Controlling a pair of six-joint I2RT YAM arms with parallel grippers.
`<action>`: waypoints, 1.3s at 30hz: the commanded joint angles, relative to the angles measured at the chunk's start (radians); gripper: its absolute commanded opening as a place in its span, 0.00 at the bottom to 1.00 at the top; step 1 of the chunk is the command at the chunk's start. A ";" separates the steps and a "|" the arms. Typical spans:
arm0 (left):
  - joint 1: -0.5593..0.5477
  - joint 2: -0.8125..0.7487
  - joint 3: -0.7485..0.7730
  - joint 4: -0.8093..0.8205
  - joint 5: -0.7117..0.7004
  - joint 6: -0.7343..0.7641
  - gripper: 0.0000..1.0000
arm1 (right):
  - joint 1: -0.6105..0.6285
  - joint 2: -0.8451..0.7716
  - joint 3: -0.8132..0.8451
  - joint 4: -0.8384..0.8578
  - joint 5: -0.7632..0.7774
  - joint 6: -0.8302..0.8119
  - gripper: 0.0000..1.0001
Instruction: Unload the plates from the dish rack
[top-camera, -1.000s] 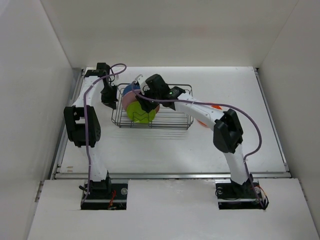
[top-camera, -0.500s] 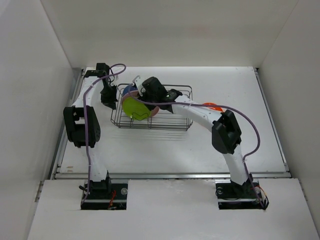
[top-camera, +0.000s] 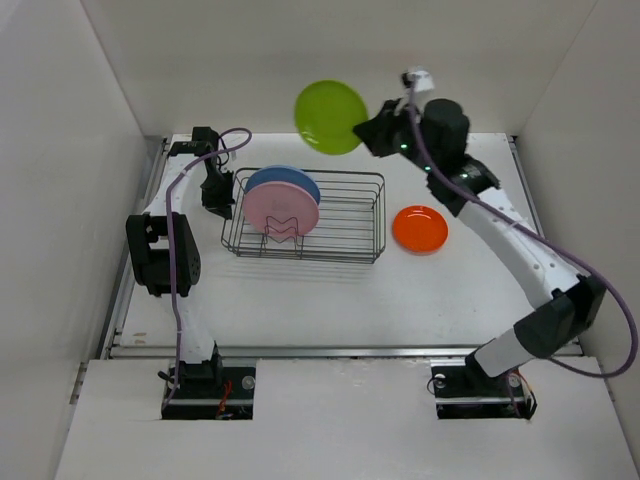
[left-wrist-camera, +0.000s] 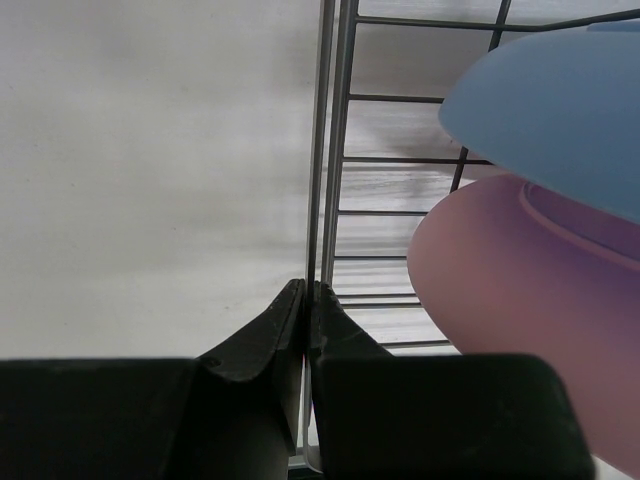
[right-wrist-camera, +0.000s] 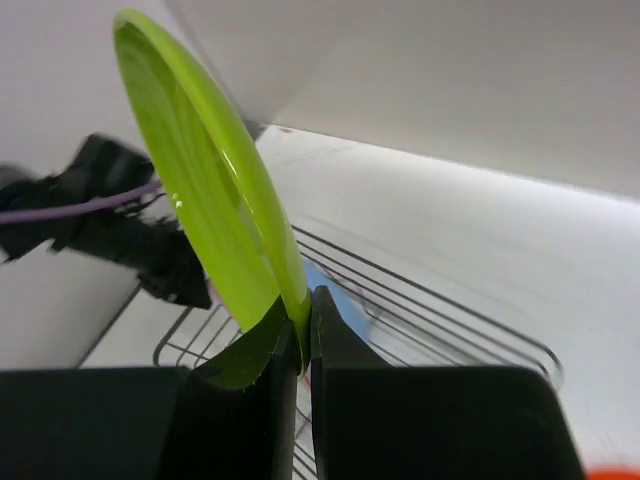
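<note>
The lime green plate (top-camera: 331, 117) hangs on edge high over the back of the table, and my right gripper (top-camera: 368, 133) is shut on its rim; up close the green plate (right-wrist-camera: 215, 200) rises up and left from that gripper (right-wrist-camera: 305, 312). The dark wire dish rack (top-camera: 378, 212) stands at the middle left. A pink plate (top-camera: 283, 210) stands upright in it with a light blue plate (top-camera: 290, 178) behind. An orange plate (top-camera: 420, 229) lies flat on the table right of the rack. My left gripper (top-camera: 222, 205) is shut on the rack's left rim wire (left-wrist-camera: 330, 150), beside the pink plate (left-wrist-camera: 520, 270) and blue plate (left-wrist-camera: 560, 110).
White walls enclose the table on the left, back and right. A raised ledge runs along the table's near edge, in front of both arm bases. The left arm (right-wrist-camera: 120, 230) and its purple cable show left of the green plate in the right wrist view.
My right gripper closed on the green plate inside the rack, then lifted it up and out toward the back right. The left gripper has not moved.
</note>
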 joint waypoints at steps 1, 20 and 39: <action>0.013 -0.038 -0.031 -0.072 -0.025 -0.041 0.00 | -0.199 -0.026 -0.153 -0.006 -0.193 0.322 0.00; 0.013 -0.029 -0.013 -0.072 -0.034 -0.041 0.00 | -0.665 -0.040 -0.712 -0.168 -0.174 0.453 0.72; 0.013 -0.019 0.005 -0.072 -0.052 -0.041 0.00 | 0.114 0.098 -0.175 -0.196 0.093 -0.225 0.89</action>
